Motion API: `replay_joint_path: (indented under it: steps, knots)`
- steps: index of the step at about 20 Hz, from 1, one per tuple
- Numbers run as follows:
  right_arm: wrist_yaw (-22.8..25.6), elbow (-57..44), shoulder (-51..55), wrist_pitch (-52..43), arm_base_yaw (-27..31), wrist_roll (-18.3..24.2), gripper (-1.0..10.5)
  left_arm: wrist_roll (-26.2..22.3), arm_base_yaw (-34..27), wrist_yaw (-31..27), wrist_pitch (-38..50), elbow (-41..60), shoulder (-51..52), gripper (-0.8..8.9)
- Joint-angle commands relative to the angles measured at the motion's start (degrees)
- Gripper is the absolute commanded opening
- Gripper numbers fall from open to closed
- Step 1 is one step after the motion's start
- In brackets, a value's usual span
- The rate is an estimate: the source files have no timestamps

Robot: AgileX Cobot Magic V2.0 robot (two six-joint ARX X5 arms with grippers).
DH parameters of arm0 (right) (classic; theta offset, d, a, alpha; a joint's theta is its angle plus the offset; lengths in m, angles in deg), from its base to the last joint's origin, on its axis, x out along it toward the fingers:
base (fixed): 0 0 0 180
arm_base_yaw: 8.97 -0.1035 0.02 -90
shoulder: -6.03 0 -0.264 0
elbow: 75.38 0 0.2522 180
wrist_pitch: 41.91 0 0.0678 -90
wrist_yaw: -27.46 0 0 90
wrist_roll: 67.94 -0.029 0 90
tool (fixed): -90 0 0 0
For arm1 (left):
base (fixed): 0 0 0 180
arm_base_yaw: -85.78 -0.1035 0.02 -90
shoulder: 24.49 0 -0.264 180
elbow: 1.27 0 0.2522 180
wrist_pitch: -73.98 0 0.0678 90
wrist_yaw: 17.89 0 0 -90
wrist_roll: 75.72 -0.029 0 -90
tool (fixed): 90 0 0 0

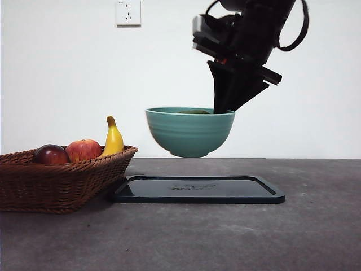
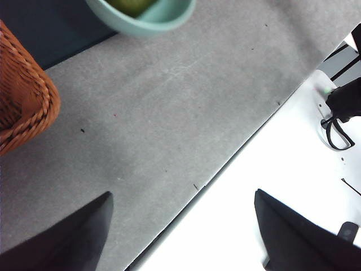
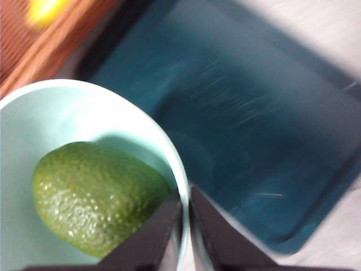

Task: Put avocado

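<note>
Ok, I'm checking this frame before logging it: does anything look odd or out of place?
One thing: the bowl hangs in the air above the tray, held only at its rim by the right gripper, with the avocado inside. It looks level, nothing spilled. The basket of fruit looks normal.

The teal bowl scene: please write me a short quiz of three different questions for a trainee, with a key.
1. True or false: the teal bowl rests on the dark tray.
2. Which gripper holds the bowl's rim? A) left B) right
3. Fill in: inside the bowl lies the ____.

Key:
1. False; it hangs in the air above the tray.
2. B; the right gripper pinches the rim, while the left gripper waits open over the table edge.
3. avocado.
</note>
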Motion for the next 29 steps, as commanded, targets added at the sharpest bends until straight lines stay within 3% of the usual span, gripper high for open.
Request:
replay_joint_path:
  steps: [1, 6, 17, 20, 24, 29]
  knots:
    - [-0.1, 5.9, -5.0, 0.9, 1.4, -0.2, 0.1, -1.1, 0.3, 0.3, 0.2, -0.4, -0.3, 4.00]
    - [-0.2, 16.3, -16.7, 1.2, 3.6, -0.2, 0.1, -1.1, 0.3, 0.3, 0.2, -0.4, -0.3, 4.00]
    - [-0.3, 16.7, -21.4, -1.1, 3.9, -0.7, 0.2, -1.1, 0.3, 0.3, 0.2, -0.4, -0.3, 4.00]
    - [-0.1, 16.7, -21.4, -1.1, 3.9, -2.4, 1.5, -1.1, 0.3, 0.3, 0.2, -0.4, -0.3, 4.00]
    - [1.4, 17.0, -17.9, -1.0, 3.9, -2.9, 1.5, -1.1, 0.3, 0.3, 0.2, -0.4, -0.3, 4.00]
    - [1.4, 17.0, -2.8, 5.6, 3.3, -1.9, 1.6, -1.1, 0.3, 0.3, 0.2, -0.4, -0.3, 4.00]
